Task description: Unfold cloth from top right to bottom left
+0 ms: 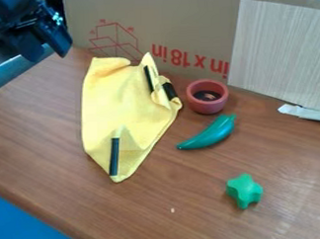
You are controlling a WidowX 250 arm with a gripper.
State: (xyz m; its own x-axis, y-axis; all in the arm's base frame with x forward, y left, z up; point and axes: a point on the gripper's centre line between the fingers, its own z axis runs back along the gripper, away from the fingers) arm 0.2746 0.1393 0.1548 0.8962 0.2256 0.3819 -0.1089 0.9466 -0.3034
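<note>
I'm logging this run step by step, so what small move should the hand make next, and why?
Probably bring the hand over the yellow cloth's top-right edge, as seen in the view: the cloth is bunched there, near the red bowl, while the hand is off beyond its upper left.

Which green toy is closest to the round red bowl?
The curved dark green pepper, beside the bowl; the bright green star lies farther away.
</note>
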